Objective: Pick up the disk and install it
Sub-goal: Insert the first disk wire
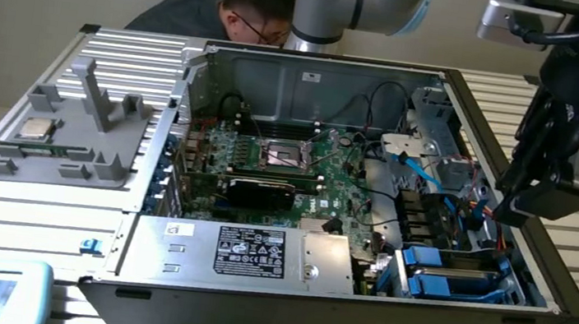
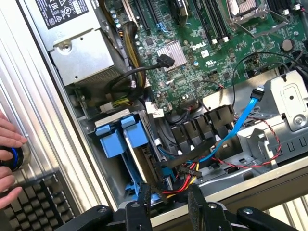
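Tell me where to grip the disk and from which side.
Probably by the blue bracket tabs at the disk's upper edge, coming straight down into the open case: it stands on edge, sunk inside, with only that edge exposed.

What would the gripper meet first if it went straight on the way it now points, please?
Probably the red, yellow and black cable bundle ahead of the gripper, by the case rim; depth is unclear.

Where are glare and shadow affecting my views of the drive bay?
Exterior view: the black pincer is a dark silhouette, and the bright blue plastic brackets sit in mild shade. Wrist view: those brackets are evenly lit, there is sheen on the ribbed silver metal table, and the bay beneath is dark.
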`<state>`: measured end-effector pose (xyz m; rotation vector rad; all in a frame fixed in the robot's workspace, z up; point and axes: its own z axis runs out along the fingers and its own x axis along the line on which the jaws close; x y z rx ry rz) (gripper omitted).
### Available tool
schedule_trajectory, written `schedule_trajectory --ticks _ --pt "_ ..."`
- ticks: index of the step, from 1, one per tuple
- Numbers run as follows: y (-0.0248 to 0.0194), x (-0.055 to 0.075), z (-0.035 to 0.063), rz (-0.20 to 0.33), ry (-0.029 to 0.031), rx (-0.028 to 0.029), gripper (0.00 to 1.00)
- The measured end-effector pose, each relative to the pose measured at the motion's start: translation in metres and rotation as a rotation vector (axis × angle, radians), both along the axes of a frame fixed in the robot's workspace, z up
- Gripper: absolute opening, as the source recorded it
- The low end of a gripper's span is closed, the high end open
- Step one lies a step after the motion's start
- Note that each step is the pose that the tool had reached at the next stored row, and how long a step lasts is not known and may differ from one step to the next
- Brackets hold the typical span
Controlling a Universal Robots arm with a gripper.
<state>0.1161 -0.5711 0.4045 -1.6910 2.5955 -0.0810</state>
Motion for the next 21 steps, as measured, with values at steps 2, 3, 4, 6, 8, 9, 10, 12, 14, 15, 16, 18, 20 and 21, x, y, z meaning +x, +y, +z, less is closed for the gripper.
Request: schedule_trajectory --ticks 2,3,4,6,8,9,10,12,14,15,16,18,20,21 --pt "-0.0026 0.001 0.0000 0.000 0.0057 0.0043 0.44" --pt "-0.0038 0.002 0.0000 0.000 0.0084 0.0059 0.44" --pt "-0.0046 0.002 -0.0002 0.001 0.0105 0.0079 0.44" --pt "-0.0057 0.003 -0.0003 0.003 0.0147 0.0158 0.44" --pt "-0.0077 0.003 -0.0003 0.004 0.0185 0.0268 0.44" --pt "-0.0096 0.003 -0.0004 0.004 0.0202 0.0330 0.44" --pt "-0.0118 0.004 -0.0004 0.004 0.0220 0.0395 0.44" --pt "-0.0170 0.004 -0.0005 0.004 0.0259 0.0538 0.44" --pt "-0.0219 0.004 -0.0006 0.004 0.0293 0.0702 0.44" --pt "-0.0236 0.004 -0.0006 0.004 0.0307 0.0795 0.44" --pt "-0.0248 0.004 -0.0008 0.004 0.0318 0.0908 0.44" --pt "-0.0252 0.004 -0.0008 0.011 0.0334 0.1169 0.44" --pt "-0.0252 0.005 -0.0008 0.026 0.0343 0.1338 0.44" --pt "-0.0252 0.005 -0.0008 0.036 0.0350 0.1352 0.44"
